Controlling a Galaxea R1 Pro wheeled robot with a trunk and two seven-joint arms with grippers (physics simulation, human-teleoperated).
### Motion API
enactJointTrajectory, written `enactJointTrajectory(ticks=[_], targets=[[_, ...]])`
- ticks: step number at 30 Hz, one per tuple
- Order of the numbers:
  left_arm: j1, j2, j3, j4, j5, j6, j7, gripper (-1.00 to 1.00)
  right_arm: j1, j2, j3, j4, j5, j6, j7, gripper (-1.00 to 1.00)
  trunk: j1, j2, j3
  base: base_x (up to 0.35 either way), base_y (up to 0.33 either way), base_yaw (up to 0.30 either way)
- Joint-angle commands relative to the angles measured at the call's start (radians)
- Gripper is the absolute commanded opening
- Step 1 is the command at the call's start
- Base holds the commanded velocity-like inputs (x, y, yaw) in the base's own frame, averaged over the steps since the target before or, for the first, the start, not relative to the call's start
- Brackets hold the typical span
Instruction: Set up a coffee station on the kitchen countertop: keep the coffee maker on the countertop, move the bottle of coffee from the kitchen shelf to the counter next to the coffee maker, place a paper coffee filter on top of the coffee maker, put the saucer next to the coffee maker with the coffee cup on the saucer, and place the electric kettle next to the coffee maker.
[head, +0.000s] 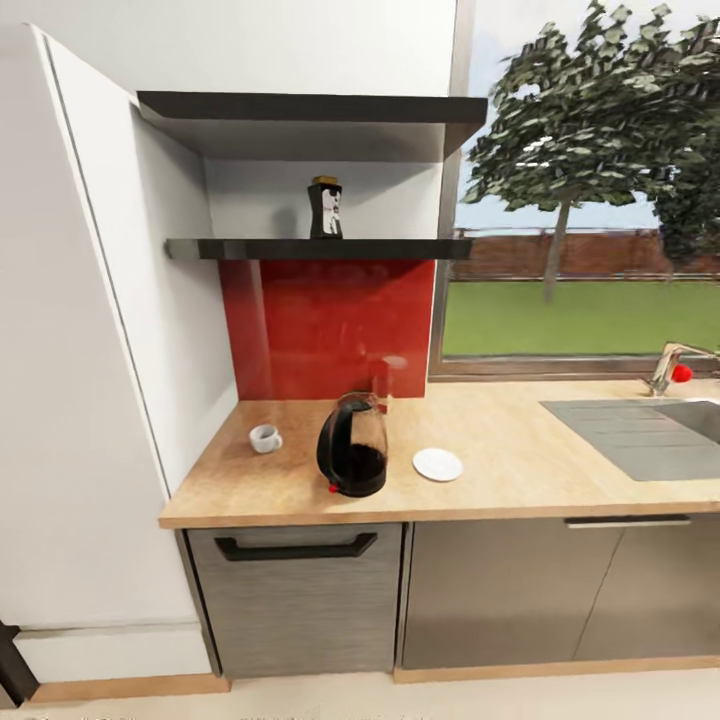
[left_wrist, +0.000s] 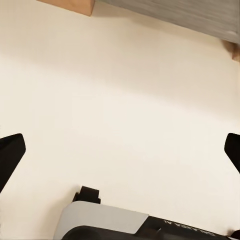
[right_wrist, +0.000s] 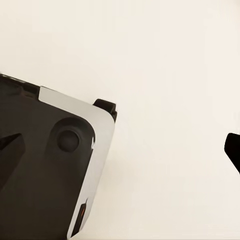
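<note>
Kettle sits mid-desk between your cup and saucer; coffee bottle waits on the shelf; both your end effectors, left and right, gape wide above floor

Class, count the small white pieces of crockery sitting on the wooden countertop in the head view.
2: the coffee cup left of the electric kettle, and the saucer to its right. Anything behind the kettle would be hidden.
</note>
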Motion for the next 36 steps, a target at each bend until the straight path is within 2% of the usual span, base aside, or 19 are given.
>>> enactJointTrajectory(ticks=[1,18,22,23,24,25,26,28,29,32,36], targets=[[0.000,-0.001,0.004,-0.001,0.008,0.000,-0.006,1.00,-0.001,0.000,-0.009,0.000,0.010,-0.003,0.003,1.00,0.000,-0.001,-0.001,-0.251,0.001,-0.062],[0.000,-0.002,-0.008,-0.003,0.008,0.002,-0.008,1.00,-0.001,0.000,-0.008,-0.001,0.009,-0.003,-0.003,1.00,0.000,-0.001,-0.001,-0.044,0.000,-0.007],[0.000,-0.001,-0.014,-0.026,0.009,0.012,-0.009,1.00,-0.001,0.000,-0.008,-0.001,0.010,-0.006,-0.004,1.00,0.000,-0.001,-0.001,0.000,0.000,0.000],[0.000,-0.004,-0.017,-0.119,0.010,0.111,-0.011,1.00,-0.001,0.000,-0.008,-0.001,0.010,-0.006,-0.004,1.00,0.000,-0.001,-0.001,0.000,0.000,0.000],[0.000,-0.011,-0.024,-0.175,0.010,0.167,-0.011,1.00,-0.001,0.000,-0.008,-0.001,0.010,-0.006,-0.004,1.00,0.000,-0.001,-0.001,0.000,0.000,0.000],[0.000,-0.027,-0.048,-0.247,0.010,0.237,-0.011,1.00,-0.001,0.000,-0.008,-0.001,0.010,-0.006,-0.004,1.00,0.000,-0.001,-0.001,0.000,0.000,0.000],[0.000,-0.062,-0.129,-0.380,0.010,0.361,-0.012,1.00,-0.001,0.000,-0.008,-0.001,0.010,-0.006,-0.004,1.00,0.000,-0.001,-0.001,0.000,0.000,0.000],[0.000,-0.081,-0.178,-0.443,0.010,0.416,-0.012,1.00,-0.001,0.000,-0.008,-0.001,0.010,-0.006,-0.004,1.00,0.000,-0.001,-0.001,0.000,0.000,0.000],[0.000,-0.103,-0.228,-0.509,0.011,0.471,-0.012,1.00,-0.001,0.000,-0.008,-0.001,0.010,-0.006,-0.004,1.00,0.000,-0.001,-0.001,0.000,0.000,0.000],[0.000,-0.139,-0.306,-0.605,0.011,0.563,-0.012,1.00,-0.001,0.000,-0.008,-0.001,0.010,-0.006,-0.004,1.00,0.000,-0.001,-0.001,0.000,0.000,0.000],[-0.006,-0.141,-0.420,-0.688,0.012,0.689,-0.010,1.00,-0.001,0.000,-0.008,-0.001,0.010,-0.006,-0.004,1.00,0.000,-0.001,-0.001,0.000,0.000,0.000]])
